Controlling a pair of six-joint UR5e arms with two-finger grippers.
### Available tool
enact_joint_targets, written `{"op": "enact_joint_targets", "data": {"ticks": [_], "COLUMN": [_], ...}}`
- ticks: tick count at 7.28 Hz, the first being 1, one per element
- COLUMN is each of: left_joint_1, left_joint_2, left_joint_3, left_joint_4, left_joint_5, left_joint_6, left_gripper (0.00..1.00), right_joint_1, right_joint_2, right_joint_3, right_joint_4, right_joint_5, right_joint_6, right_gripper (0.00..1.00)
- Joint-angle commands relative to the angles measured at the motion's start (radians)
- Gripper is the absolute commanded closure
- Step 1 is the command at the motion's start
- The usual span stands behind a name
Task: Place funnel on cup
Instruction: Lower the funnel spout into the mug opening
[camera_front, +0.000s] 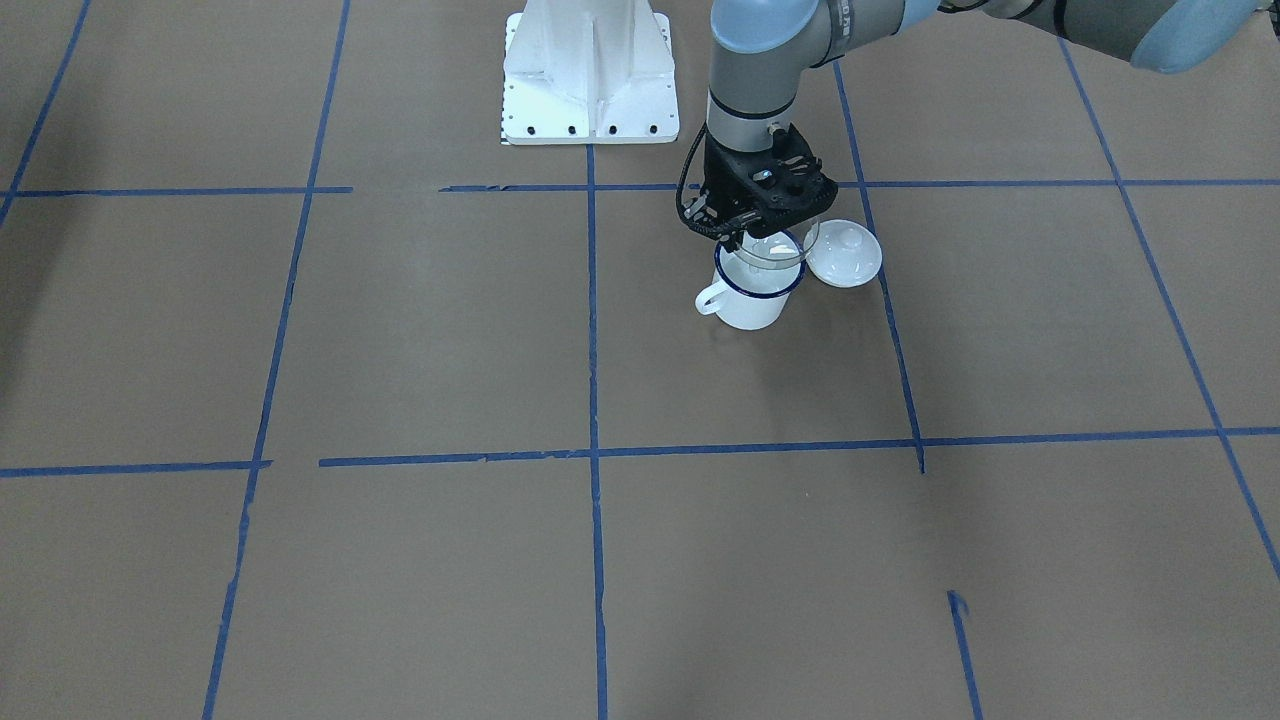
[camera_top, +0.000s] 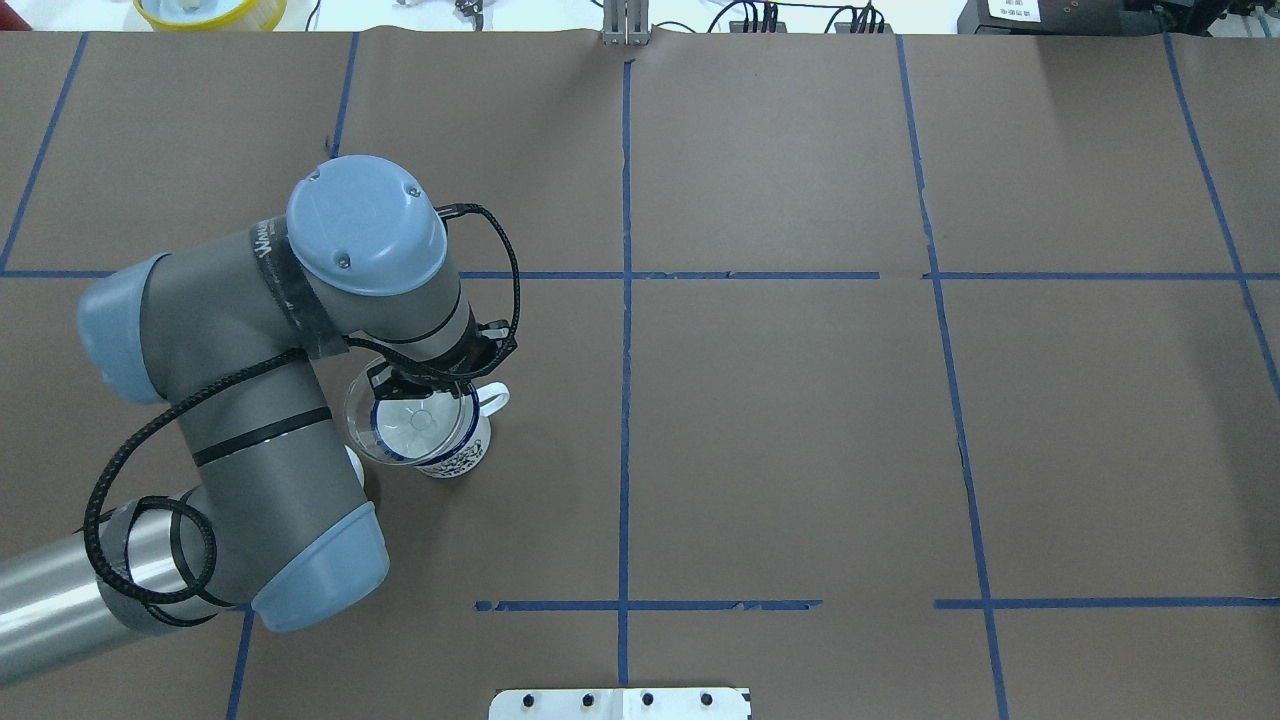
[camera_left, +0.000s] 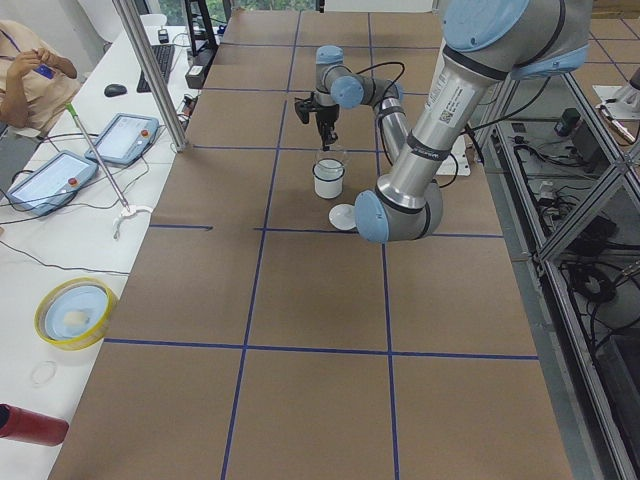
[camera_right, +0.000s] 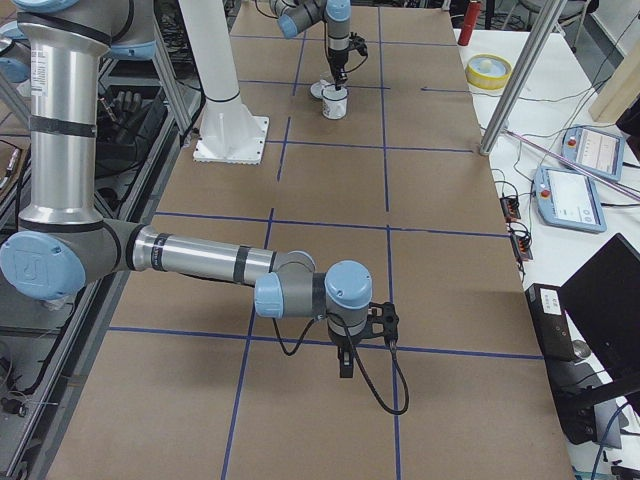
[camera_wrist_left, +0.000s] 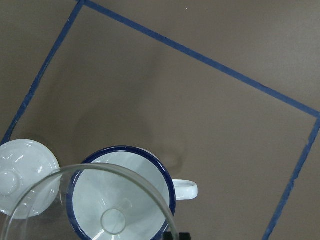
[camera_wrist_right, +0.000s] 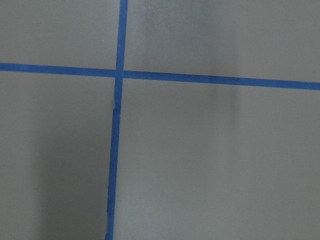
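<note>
The left gripper (camera_front: 756, 226) hangs over the cup (camera_front: 752, 296), its 2 fingers closed narrowly on the far edge of the funnel (camera_front: 783, 247)'s wide rim. The clear funnel sits just above the cup's mouth, not centred on it. In the left wrist view its rim reaches past the cup's dark blue rim on the side of the lid, while the round spout opening lies inside the cup's mouth. Whether the funnel touches the cup cannot be told.

The white enamel cup stands upright on the brown paper surface (camera_front: 400, 340). In the overhead view it is in the robot's left half, with its looped handle pointing toward the middle line. A dark printed pattern shows on its side in that view.

A round white domed lid (camera_front: 843, 255) with a knob lies just beside the cup, on the side away from the handle. In the overhead view the left arm's elbow hides most of it.

The right gripper (camera_right: 345, 366) shows only in the exterior right view, pointing down high over the surface and well apart from the cup. Whether it is wide or narrow cannot be told. Its wrist camera sees only bare paper and 2 crossing blue tape lines (camera_wrist_right: 119, 75).

The robot's white base plate (camera_front: 590, 110) stands near the cup, across 1 tape line.
</note>
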Motion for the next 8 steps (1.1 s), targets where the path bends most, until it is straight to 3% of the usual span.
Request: {"op": "enact_joint_targets", "data": {"ticks": [1,4,5,6,7,8], "left_joint_1": [0.003,0.003,0.003,0.003,0.003,0.003], "left_joint_2": [0.003,0.004,0.004,0.006,0.006,0.006], "left_joint_3": [0.025,0.051,0.063,0.062,0.062,0.050], "left_joint_4": [-0.019,-0.054,-0.076,-0.076,-0.076,-0.075], "left_joint_5": [-0.002,-0.002,-0.002,-0.003,0.000,0.006], "left_joint_6": [0.031,0.034,0.034,0.038,0.038,0.038], "left_gripper": [1.00,0.97,0.84,0.57,0.20,0.00], "right_joint_1": [0.000,0.000,0.000,0.000,0.000,0.000], "right_joint_2": [0.000,0.000,0.000,0.000,0.000,0.000], "right_joint_3": [0.000,0.000,0.000,0.000,0.000,0.000], "right_joint_4": [0.000,0.000,0.000,0.000,0.000,0.000], "right_joint_5": [0.000,0.000,0.000,0.000,0.000,0.000], "right_joint_6": [0.000,0.000,0.000,0.000,0.000,0.000], "right_gripper": [0.00,0.00,0.00,0.00,0.00,0.00]}}
